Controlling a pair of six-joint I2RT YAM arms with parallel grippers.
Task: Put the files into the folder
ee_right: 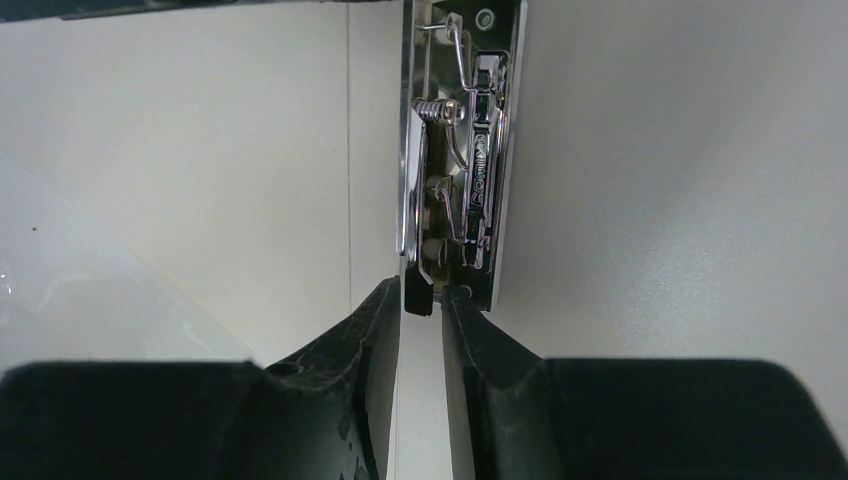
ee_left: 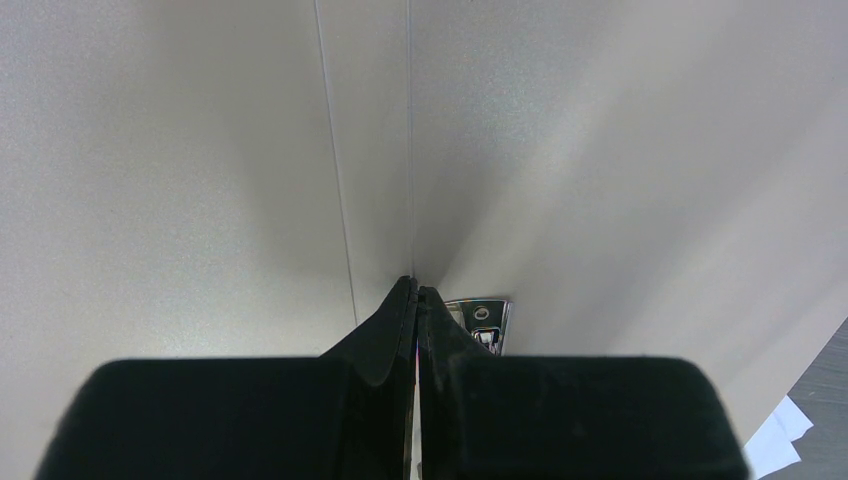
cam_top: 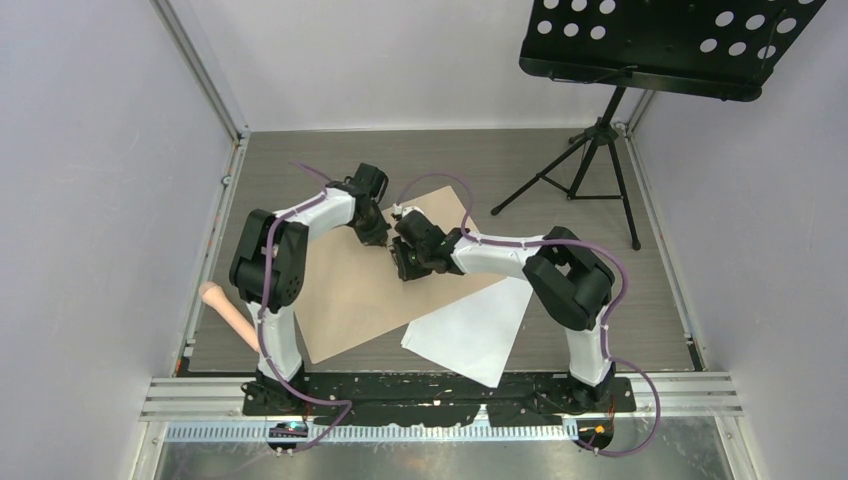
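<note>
Nearest, low centre-right: the files (cam_top: 470, 335), flat on the bench (cam_top: 660, 320), touching the open folder (cam_top: 350, 300) along its lower right edge. Mid-frame, right pincer (ee_right: 422, 292) narrowed around the tip of the folder's metal clip (ee_right: 480, 150); cannot tell whether gripping. Just beyond, left pincer (ee_left: 415, 287) clenched, fingertips pressed together against the folder's pale inside.

1 overhead camera looks down from behind; 2 wrist cameras hug the folder (cam_top: 350, 300) (both see its clip (ee_right: 470, 150))
</note>
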